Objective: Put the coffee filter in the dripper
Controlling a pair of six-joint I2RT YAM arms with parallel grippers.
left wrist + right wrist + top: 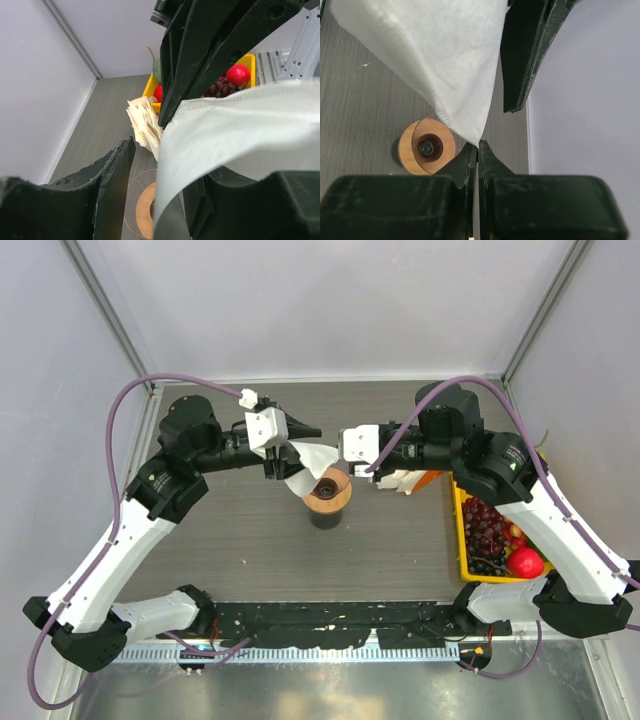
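The coffee filter (312,462) is a white paper cone held in the air just above the dripper (328,494), which stands at the table's middle with its tan wooden ring and dark centre. My right gripper (340,452) is shut on the filter's pointed corner; in the right wrist view the jaws (478,148) pinch the tip of the filter (430,55) next to the dripper (427,147). My left gripper (294,452) is open. In its wrist view the filter (235,130) drapes between its spread fingers (107,190), above the dripper (142,210).
A ruffled bunch of white paper filters (145,125) lies to the right of the dripper, under the right arm. A yellow fruit tray (461,540) with grapes and a red fruit (526,561) stands at the right. Walls close in the back and sides.
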